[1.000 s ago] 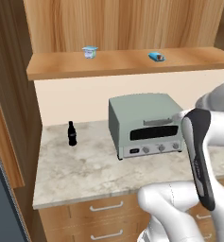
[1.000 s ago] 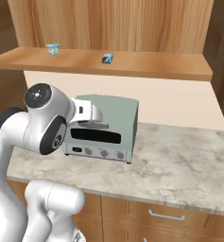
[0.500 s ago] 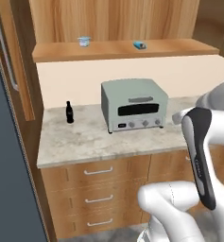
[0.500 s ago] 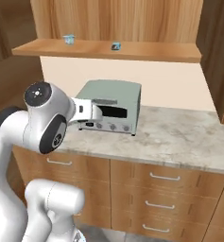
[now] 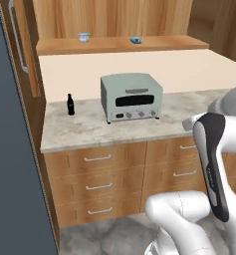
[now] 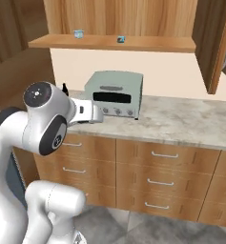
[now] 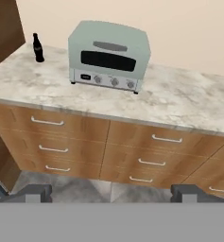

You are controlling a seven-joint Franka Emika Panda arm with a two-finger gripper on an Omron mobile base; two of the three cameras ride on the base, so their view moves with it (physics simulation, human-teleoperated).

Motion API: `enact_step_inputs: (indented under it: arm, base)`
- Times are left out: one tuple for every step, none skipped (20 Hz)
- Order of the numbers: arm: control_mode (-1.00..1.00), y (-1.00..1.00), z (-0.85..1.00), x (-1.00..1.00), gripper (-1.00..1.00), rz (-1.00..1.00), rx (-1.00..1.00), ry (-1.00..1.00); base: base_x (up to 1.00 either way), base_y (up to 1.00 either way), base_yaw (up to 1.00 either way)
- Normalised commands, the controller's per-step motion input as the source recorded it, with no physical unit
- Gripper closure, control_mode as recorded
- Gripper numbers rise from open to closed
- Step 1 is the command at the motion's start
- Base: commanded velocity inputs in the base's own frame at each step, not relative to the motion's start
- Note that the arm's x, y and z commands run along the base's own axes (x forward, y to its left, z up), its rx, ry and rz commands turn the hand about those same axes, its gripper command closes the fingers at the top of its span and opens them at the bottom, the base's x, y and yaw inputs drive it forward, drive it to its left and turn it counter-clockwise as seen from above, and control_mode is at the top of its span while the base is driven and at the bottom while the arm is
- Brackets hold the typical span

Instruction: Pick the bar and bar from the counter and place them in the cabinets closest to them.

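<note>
A bright blue bar [image 5: 135, 40] lies on the long wooden shelf ledge [image 5: 164, 45] under the light-brown upper cabinets [image 5: 114, 17]; it is also seen as the bar [image 6: 120, 39] on the ledge [image 6: 157, 45]. Left of it on the ledge sits a small pale bluish item [image 5: 83, 37], too small to identify. The dark purple bar is out of view. My gripper [image 7: 112, 193] is open with nothing between its widely parted fingertips [image 7: 38, 191]. It hangs well back from the counter [image 7: 189, 106], looking down at the drawer fronts.
A pale green toaster oven [image 5: 131, 96] stands mid-counter, with a small black bottle [image 5: 69, 104] to its left. Drawers with silver handles [image 7: 47, 122] run below. A dark tall panel [image 5: 15, 149] fills the left. Grey floor [image 7: 85, 189] lies between base and drawers.
The whole picture has shifted: the base has backed away from the counter, so the drawers and floor now show. The bar, oven and bottle keep their places.
</note>
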Motion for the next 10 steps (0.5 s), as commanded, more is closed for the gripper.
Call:
enact_step_inputs:
  arm:
    - [1.00,0.00,0.00,0.00,-1.00,0.00,0.00,0.00]
    - [1.00,0.00,0.00,0.00,-1.00,0.00,0.00,0.00]
    - [1.00,0.00,0.00,0.00,-1.00,0.00,0.00,0.00]
    - [1.00,0.00,0.00,0.00,-1.00,0.00,0.00,0.00]
    - [1.00,0.00,0.00,0.00,-1.00,0.00,0.00,0.00]
    - [1.00,0.00,0.00,0.00,-1.00,0.00,0.00,0.00]
    - [1.00,0.00,0.00,0.00,-1.00,0.00,0.00,0.00]
    - [1.00,0.00,0.00,0.00,-1.00,0.00,0.00,0.00]
    - [1.00,0.00,0.00,0.00,-1.00,0.00,0.00,0.00]
    - [1.00,0.00,0.00,0.00,-1.00,0.00,0.00,0.00]
  base:
    - [0.03,-0.28,0.00]
    - [0.04,-0.51,0.00]
    - [0.02,-0.61,0.00]
    - [0.00,-0.67,0.00]
    - [0.01,-0.69,0.00]
    - [0.02,-0.68,0.00]
    - [0.04,-0.69,0.00]
    - [0.05,-0.69,0.00]
    - [0.03,-0.67,0.00]
    - [0.02,-0.68,0.00]
